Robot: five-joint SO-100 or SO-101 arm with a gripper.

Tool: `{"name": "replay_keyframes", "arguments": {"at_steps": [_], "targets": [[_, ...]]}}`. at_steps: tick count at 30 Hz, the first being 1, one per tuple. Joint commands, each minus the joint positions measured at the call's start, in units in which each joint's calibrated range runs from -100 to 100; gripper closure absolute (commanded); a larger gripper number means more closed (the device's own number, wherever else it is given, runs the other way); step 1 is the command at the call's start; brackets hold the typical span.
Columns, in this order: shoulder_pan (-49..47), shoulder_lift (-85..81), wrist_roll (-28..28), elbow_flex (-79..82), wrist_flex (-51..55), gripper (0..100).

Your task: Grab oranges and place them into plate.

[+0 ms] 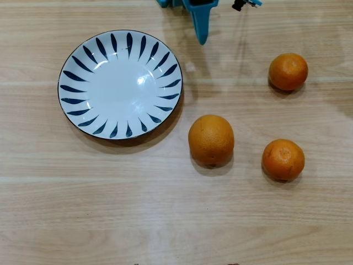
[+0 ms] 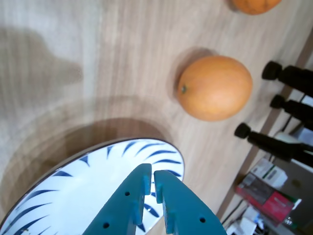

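Teal plastic fingers of the gripper (image 2: pixel 152 182) sit nearly together in the wrist view, a thin slit between them, gripping nothing, hovering beside the plate (image 2: pixel 73 196). That plate (image 1: pixel 120 84) is round glossy white ceramic with dark blue petal strokes around its rim, resting on the pale wood-grain table (image 1: pixel 165 221). Overhead, the large dimpled orange (image 1: pixel 210 139) lies just beyond the plate's edge at four o'clock. Two smaller oranges lie farther off, one at three o'clock (image 1: pixel 288 71), the other (image 1: pixel 283 159) at about four.
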Motion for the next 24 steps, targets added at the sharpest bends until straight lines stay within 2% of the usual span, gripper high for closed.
{"name": "replay_keyframes", "arguments": {"at_steps": [1, 17, 19, 24], "targets": [[-0.52, 9.41, -2.25, -12.68, 0.43, 98], [-0.52, 32.4, -33.3, -39.3, 3.96, 98], [-0.6, 34.85, -35.39, -42.28, 4.99, 98], [-1.24, 38.15, -36.65, -46.9, 5.5, 97]]}}
